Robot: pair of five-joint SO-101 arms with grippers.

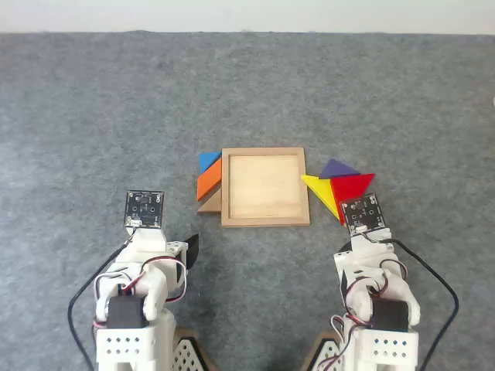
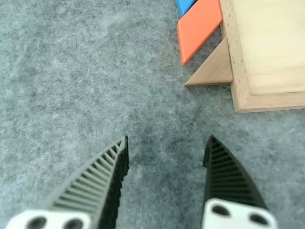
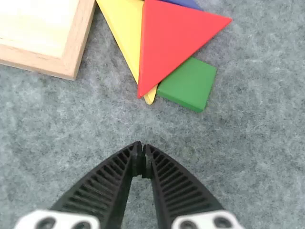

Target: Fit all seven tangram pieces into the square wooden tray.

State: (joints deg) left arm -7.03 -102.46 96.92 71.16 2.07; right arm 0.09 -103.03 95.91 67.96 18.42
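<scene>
The left pincer point(image 2: 167, 140) hangs low over the grey felt desk point(image 2: 71, 71), its ribbed black fingers spread apart, with a stretch of felt between it and the nearest pieces. Beyond it a plain wooden triangle point(image 2: 214, 69) touches the outer wall of the square wooden tray point(image 2: 240, 90). An orange piece point(image 2: 200, 26) lies next along that wall, then a blue piece point(image 2: 185, 5) cut off by the frame edge. The right pincer point(image 3: 142, 144) has its fingers pressed together over the felt, near a green square point(image 3: 187, 84). Just beside the square, a red triangle point(image 3: 171, 38) lies across a yellow triangle point(image 3: 125, 26), hiding part of it. A purple piece point(image 1: 339, 167) peeks out behind the red. The pale tray sits mid-desk, with all seven pieces lying outside it.
</scene>
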